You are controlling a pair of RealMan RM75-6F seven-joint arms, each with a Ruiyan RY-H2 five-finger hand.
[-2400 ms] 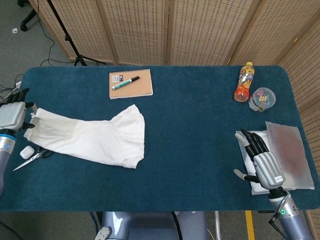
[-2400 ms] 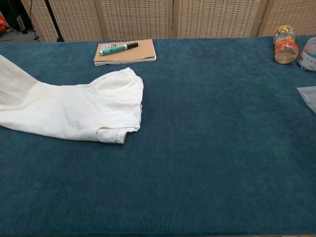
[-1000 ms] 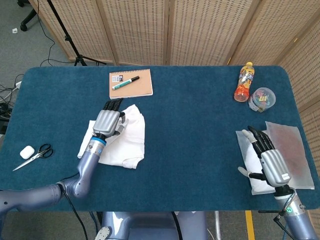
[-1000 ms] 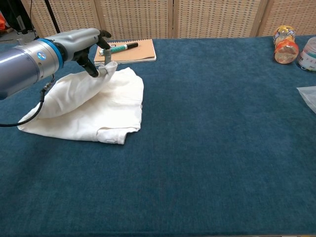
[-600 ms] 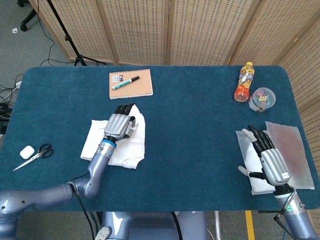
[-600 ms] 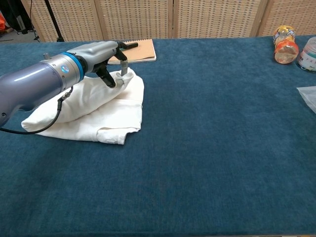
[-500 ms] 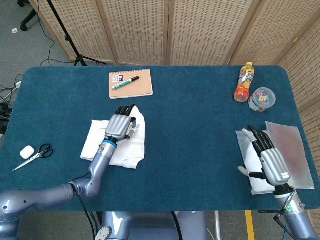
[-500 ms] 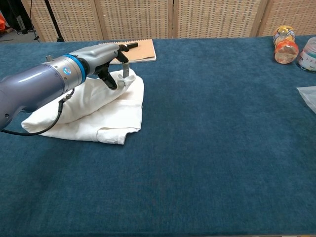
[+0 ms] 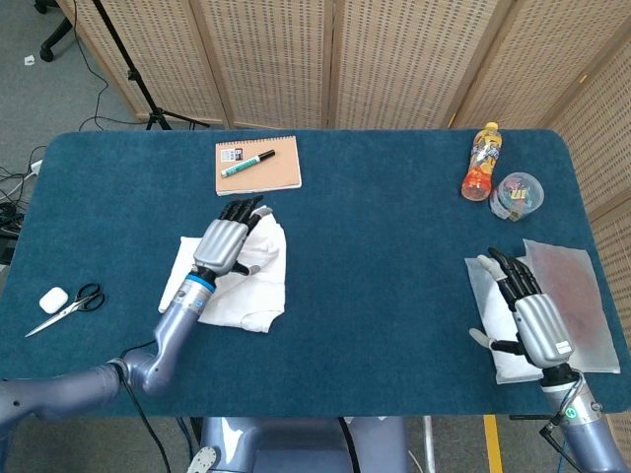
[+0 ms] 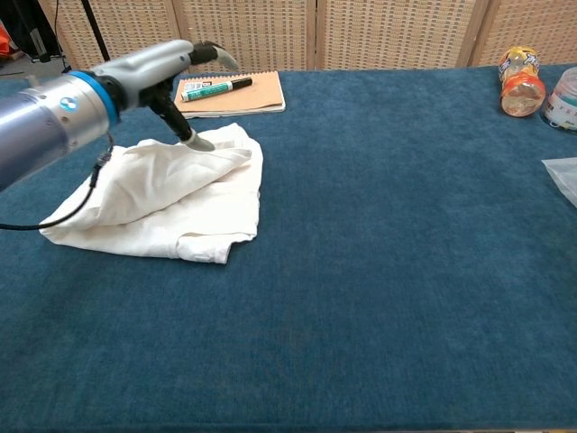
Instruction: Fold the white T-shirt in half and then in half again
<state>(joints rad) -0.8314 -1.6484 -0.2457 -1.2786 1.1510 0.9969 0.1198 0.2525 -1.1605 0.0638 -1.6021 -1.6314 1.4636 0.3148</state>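
The white T-shirt (image 9: 237, 276) lay folded on the left half of the blue worktop (image 9: 394, 246), near the notebook (image 9: 258, 164). The left hand (image 9: 225, 239) hovered over it, fingers (image 10: 209, 47) spread. The right hand (image 9: 527, 313) hovered open over a white sheet (image 9: 493, 296).

White T-shirt (image 9: 246, 276), blue table (image 9: 394, 256)

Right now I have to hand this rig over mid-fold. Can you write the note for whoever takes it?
Left hand: open, fingers spread above the white T-shirt, thumb tip just above the top layer.
Right hand: open, idle over the plastic sheets at the table's right edge.
Shirt lies folded over, rumpled, below the notebook.
Left: flatten it, check edges, finish any remaining fold.
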